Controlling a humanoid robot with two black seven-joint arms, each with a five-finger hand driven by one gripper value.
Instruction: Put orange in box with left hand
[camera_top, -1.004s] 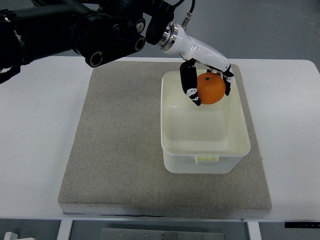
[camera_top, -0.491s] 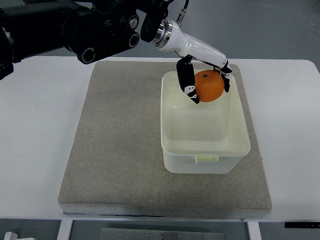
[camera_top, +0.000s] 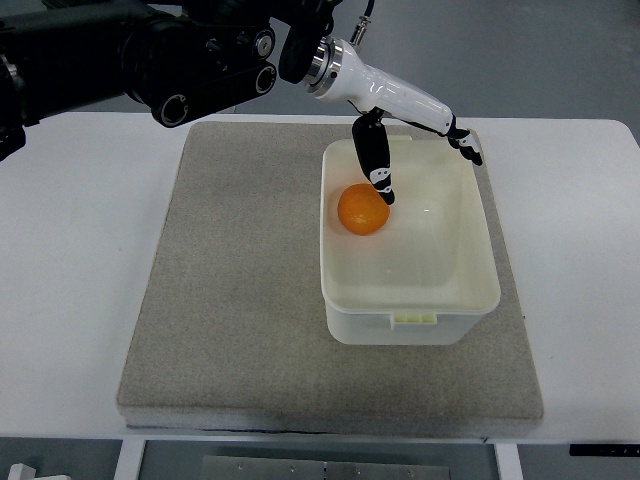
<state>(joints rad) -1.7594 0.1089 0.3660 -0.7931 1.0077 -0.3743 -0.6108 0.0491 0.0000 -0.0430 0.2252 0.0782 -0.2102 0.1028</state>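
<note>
A big white counter (camera_top: 70, 300) fills most of the picture. A gray mat (camera_top: 240, 300) lies on top of it, in the middle. A white box (camera_top: 410, 250) sits on the right part of the mat, and its top is open.

A black arm (camera_top: 130, 60) comes in from the upper left of the picture. It ends in the left hand (camera_top: 400, 100), which is white with black fingers (camera_top: 375, 160). The hand hangs over the top edge of the box. The fingers are spread out and hold nothing. One thick finger points down into the box at its upper left. The other fingers poke out past the upper right corner of the box.

The orange (camera_top: 363, 209) is inside the box, in the upper left part, close to the left wall. It lies just left of the tip of the finger that points down. The tip is at the right edge of the orange, and it is hard to tell if they touch. The other fingers are well away from the orange, over on the right.
</note>
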